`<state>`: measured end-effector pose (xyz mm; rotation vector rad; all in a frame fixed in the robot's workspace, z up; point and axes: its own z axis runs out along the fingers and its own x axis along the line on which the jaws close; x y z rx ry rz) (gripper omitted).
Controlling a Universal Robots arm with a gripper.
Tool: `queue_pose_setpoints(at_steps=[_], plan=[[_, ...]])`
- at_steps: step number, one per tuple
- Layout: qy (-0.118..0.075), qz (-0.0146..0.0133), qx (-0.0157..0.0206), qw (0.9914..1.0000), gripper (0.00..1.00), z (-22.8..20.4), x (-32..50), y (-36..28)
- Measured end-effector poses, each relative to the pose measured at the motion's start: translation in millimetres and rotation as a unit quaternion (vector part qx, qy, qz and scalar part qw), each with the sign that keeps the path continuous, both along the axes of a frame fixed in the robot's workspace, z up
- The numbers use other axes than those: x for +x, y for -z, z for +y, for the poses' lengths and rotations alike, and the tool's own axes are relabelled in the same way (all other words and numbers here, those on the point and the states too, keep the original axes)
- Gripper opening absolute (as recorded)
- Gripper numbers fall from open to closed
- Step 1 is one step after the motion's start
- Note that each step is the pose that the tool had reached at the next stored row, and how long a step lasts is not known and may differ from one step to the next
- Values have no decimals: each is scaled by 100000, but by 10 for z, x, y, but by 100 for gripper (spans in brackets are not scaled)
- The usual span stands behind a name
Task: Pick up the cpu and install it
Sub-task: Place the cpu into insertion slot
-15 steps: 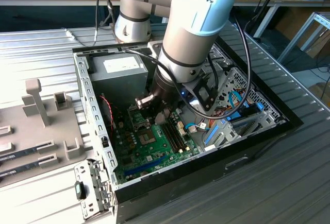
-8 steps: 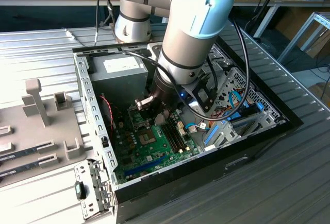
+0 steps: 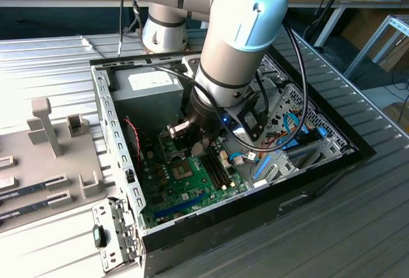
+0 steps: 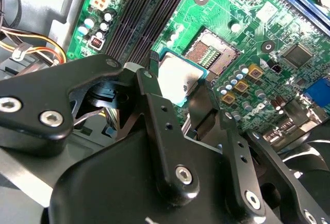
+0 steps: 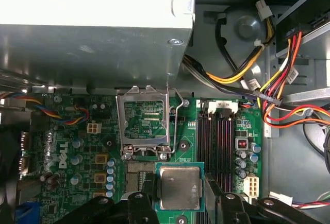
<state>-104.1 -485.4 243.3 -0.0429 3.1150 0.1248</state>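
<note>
The cpu (image 4: 178, 77) is a small silver square with a thin green rim, and my gripper (image 4: 178, 84) is shut on it by two opposite edges between black fingers (image 4: 154, 105). In the first wrist view the cpu (image 5: 179, 187) hangs just over the green motherboard (image 5: 67, 147). It is beside the open socket (image 5: 138, 173), toward the memory slots (image 5: 219, 141), not over the socket itself. The hinged silver socket frame (image 5: 144, 126) stands lifted. In the exterior view my gripper (image 3: 192, 142) reaches down into the open computer case (image 3: 102, 105).
The grey power supply box (image 5: 93, 23) sits close behind the socket. Bundles of coloured cables (image 5: 273, 85) run along one side. A drive bay with blue cables (image 3: 291, 144) stands at the exterior view's right, and grey holders (image 3: 45, 128) rest on the table at its left.
</note>
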Motion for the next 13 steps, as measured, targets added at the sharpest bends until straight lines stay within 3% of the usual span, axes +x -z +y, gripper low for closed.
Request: queue_pose_setpoints(at_steps=[13], plan=[[1,0,1,100000,47,0,0,65]])
